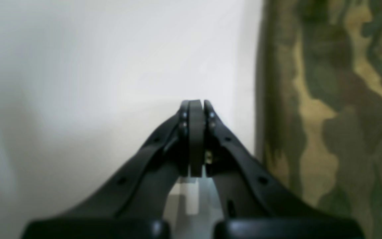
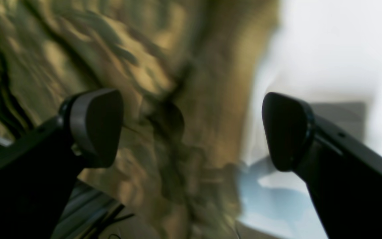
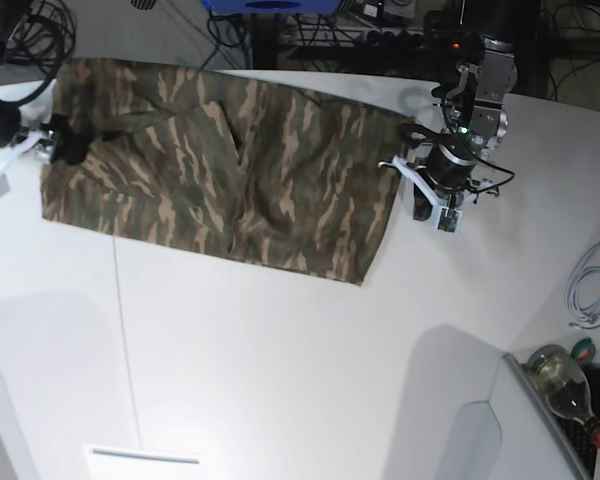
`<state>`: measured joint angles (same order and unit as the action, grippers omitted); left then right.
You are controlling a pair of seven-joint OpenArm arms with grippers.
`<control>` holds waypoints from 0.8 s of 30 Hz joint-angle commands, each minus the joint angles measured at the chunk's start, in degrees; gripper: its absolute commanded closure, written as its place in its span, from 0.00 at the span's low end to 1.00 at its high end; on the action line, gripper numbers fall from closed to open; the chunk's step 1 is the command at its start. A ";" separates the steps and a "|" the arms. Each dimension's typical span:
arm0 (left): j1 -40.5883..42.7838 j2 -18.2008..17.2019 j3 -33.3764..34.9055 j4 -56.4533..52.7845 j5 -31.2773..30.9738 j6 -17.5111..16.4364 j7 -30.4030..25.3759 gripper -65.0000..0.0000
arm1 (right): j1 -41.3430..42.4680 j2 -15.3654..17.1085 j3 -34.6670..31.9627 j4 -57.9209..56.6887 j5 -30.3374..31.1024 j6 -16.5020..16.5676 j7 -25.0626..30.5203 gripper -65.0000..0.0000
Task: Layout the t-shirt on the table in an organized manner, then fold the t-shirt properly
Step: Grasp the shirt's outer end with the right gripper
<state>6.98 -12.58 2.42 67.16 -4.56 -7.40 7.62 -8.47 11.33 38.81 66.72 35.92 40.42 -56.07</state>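
Observation:
The camouflage t-shirt (image 3: 230, 175) lies spread across the far half of the white table (image 3: 280, 360). My left gripper (image 3: 423, 207) is shut and empty. It sits on bare table just off the shirt's right edge. In the left wrist view the closed gripper (image 1: 196, 103) is over white table, with the shirt (image 1: 337, 109) to its right. My right gripper (image 3: 72, 144) is at the shirt's far left end. In the right wrist view it (image 2: 191, 129) is open over blurred shirt cloth (image 2: 151, 99), with nothing between its fingers (image 2: 95, 126).
A thin dark seam (image 3: 122, 330) runs down the table's left part. A bottle (image 3: 562, 378) and a white cable (image 3: 590, 290) sit at the right edge. Dark cables and stands (image 3: 360, 30) line the back. The table edge curves at the lower right.

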 commanded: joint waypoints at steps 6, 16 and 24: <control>-0.43 -0.48 0.79 0.76 0.12 0.32 -0.63 1.00 | -1.77 -2.76 -5.09 -1.00 -0.54 -0.42 -4.98 0.05; -0.43 -0.48 0.88 0.76 0.12 0.32 -0.36 1.00 | -5.46 -4.34 -7.20 8.05 2.36 -0.42 -7.53 0.05; 0.18 0.75 1.06 0.76 0.21 0.32 -0.36 1.00 | -1.42 -4.17 -7.64 2.95 2.36 -0.42 -6.04 0.16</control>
<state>7.16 -11.42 3.60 67.24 -4.54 -7.31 7.01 -9.43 7.20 31.48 70.26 41.58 41.21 -60.49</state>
